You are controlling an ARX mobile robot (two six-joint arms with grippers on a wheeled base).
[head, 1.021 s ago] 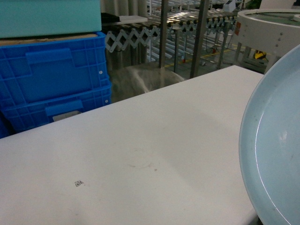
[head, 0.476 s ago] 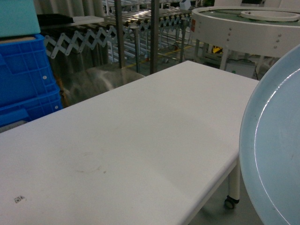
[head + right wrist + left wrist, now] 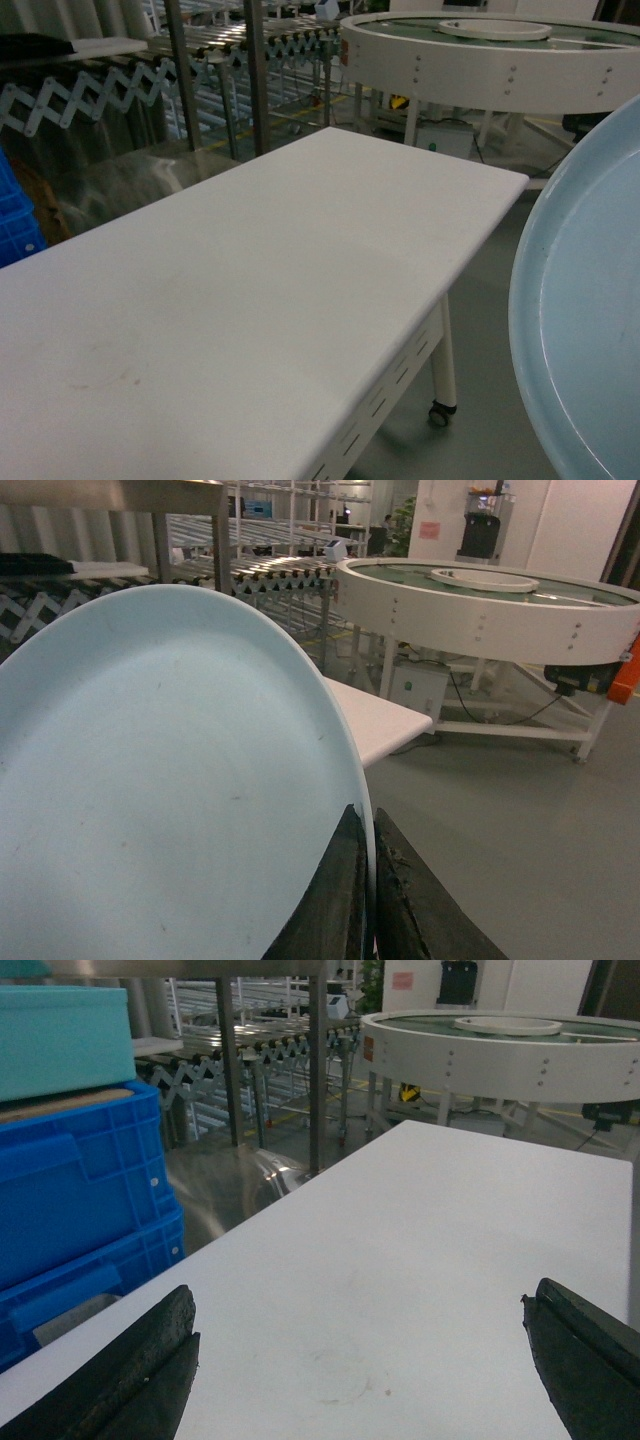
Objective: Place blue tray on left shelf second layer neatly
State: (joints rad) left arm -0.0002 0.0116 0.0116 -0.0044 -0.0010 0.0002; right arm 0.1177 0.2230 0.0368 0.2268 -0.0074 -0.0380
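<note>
1. On the far left of the left wrist view, two deep dark-blue ribbed plastic crates (image 3: 80, 1210) are stacked, with a flat teal box (image 3: 60, 1035) laid on top of them.
2. Just a small blue corner of the crates is seen at the left edge of the head view.
3. The left gripper (image 3: 360, 1380) is seen low over the white flat tabletop (image 3: 400, 1260). Its black jaws are spread wide apart, and nothing is held between them.
4. Behind the tabletop, shiny grey metal posts (image 3: 255, 75) are seen standing up. Past them, a long silver roller track with a zig-zag folding frame (image 3: 100, 85) is laid across the back.
5. The tabletop (image 3: 250, 280) is stretched across the middle of the head view. A white table leg with a small wheel (image 3: 440, 400) is seen under its right end, on the grey floor (image 3: 480, 330).
6. Farther back on the right, a big white round machine with a green top (image 3: 480, 55) is stood on the floor.
7. The pale light-blue round plastic tray (image 3: 590, 340) is held up at the far right of the head view, tilted on its edge, off the side of the tabletop.
8. In the right wrist view, the rim of the tray (image 3: 160, 800) is pinched by the right gripper (image 3: 368, 880). The jaws are closed tight on the rim, one on each side.
</note>
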